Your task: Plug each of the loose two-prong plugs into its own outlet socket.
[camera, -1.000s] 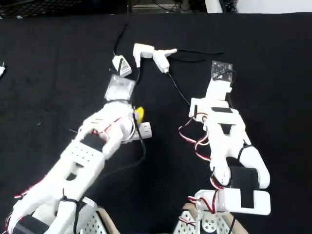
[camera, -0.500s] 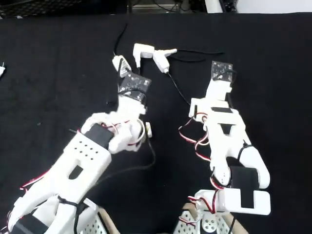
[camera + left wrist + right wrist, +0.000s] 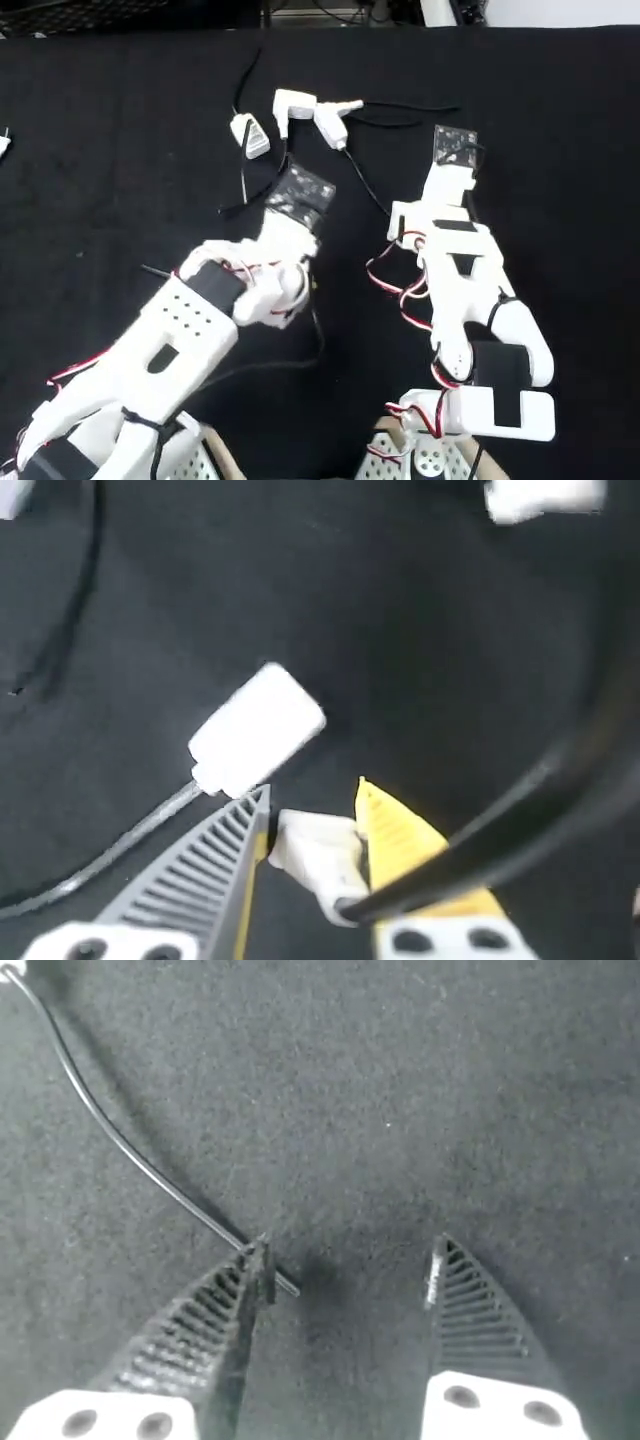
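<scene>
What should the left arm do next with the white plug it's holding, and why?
Probably ease the left gripper forward and line its white plug up with the white block on a cable lying just ahead; the two are apart. The right gripper is open over the black cloth, holding nothing.

You have a table (image 3: 120, 150) under black cloth. Toward its far side lie three white plug bodies: the left one (image 3: 250, 133) sits slightly apart, the middle one (image 3: 293, 103) just beside the right one (image 3: 335, 118). Black cords (image 3: 243, 85) trail from them across the cloth. One thin cord (image 3: 365, 185) runs toward the near side. A small white object (image 3: 3, 143) sits at the left edge.
</scene>
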You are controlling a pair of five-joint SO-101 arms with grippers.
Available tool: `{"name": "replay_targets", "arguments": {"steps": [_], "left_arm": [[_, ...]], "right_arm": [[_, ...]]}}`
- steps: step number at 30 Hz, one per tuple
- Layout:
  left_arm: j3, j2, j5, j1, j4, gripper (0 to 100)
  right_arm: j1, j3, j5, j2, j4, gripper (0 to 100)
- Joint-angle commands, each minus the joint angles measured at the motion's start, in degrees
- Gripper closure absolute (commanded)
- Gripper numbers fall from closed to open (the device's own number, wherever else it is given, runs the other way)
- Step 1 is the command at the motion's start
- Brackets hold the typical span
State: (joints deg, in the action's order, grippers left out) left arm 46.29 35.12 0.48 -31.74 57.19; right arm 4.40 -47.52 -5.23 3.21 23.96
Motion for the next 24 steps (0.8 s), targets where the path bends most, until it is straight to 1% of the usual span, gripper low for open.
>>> {"name": "replay_targets", "arguments": {"steps": [1,3,6,10,13,16,20,24], "left_arm": [[-2.86,0.79,-1.76,-4.09,4.92,97],[-2.68,0.79,0.26,-3.47,4.66,97],[-2.15,0.79,0.09,-2.68,1.14,97],[-0.4,0.79,-4.4,-1.1,-5.27,97],[1.19,0.79,-5.27,0.92,-10.2,97],[3.74,0.79,-8.26,1.54,-12.84,97],[7.34,0.79,-8.62,1.54,-16.62,97],[10.51,0.79,-8.97,1.89,-23.74,97]], "right_arm": [[-0.53,2.24,-0.26,0.66,0.18,76.2],[-0.53,2.24,-0.35,0.66,0.18,76.2],[-0.44,2.24,-0.44,0.66,0.18,76.2],[-0.44,2.24,-0.44,0.66,0.18,76.2],[-0.44,2.24,-0.44,0.66,0.18,76.2],[-0.44,2.24,-0.44,0.66,0.18,76.2],[-0.44,2.24,-0.44,0.66,0.18,76.2],[-0.44,2.42,-0.44,0.66,0.97,76.2]]}}
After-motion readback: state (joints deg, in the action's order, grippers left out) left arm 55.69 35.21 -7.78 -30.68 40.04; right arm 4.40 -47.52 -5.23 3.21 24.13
